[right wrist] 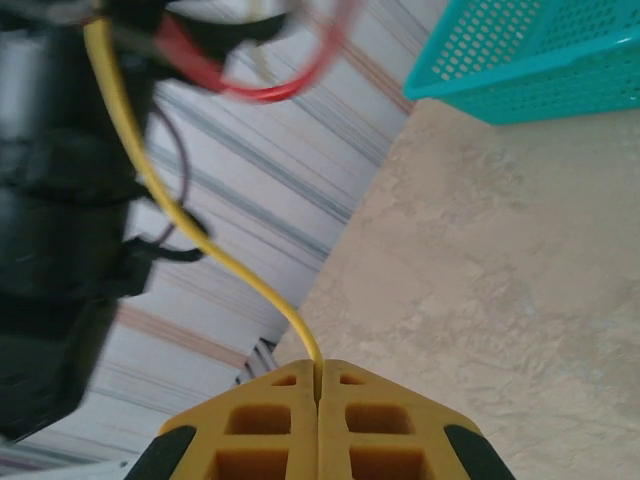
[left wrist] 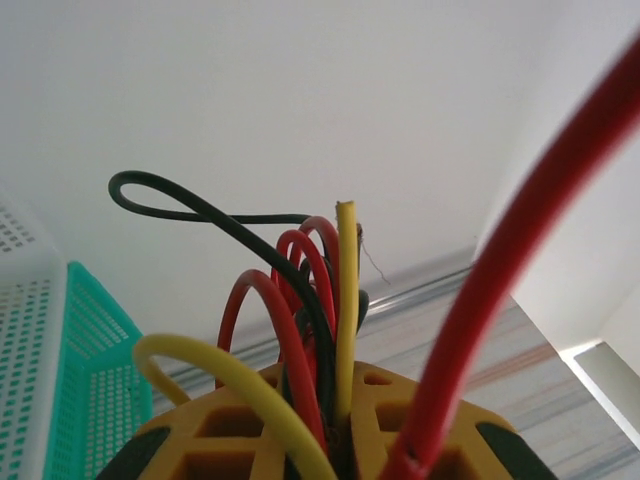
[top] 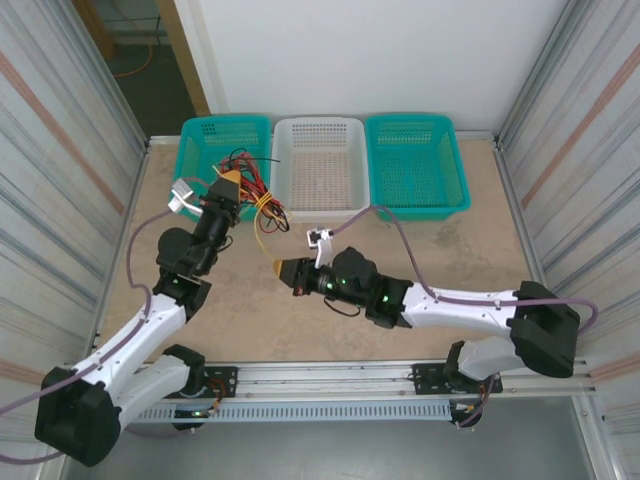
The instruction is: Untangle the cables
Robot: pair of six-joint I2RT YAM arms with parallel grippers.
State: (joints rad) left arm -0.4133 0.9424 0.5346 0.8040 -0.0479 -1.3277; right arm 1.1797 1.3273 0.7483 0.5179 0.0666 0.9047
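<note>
A bunch of red, yellow and black cables (top: 256, 190) hangs at the front of the left teal basket. My left gripper (top: 231, 179) is raised there and shut on the bunch. In the left wrist view the cables (left wrist: 312, 290) rise in loops out of the narrow gap between the yellow jaws of the left gripper (left wrist: 345, 440). One yellow cable (top: 261, 238) runs down from the bunch to my right gripper (top: 279, 268), well above the table. The right gripper (right wrist: 320, 370) is shut on the end of that yellow cable (right wrist: 200, 236).
Three baskets stand in a row at the back: teal (top: 200, 135), white (top: 320, 205) and teal (top: 416, 205). Striped walls close in both sides. Bare tabletop (top: 400, 260) lies in front of the baskets.
</note>
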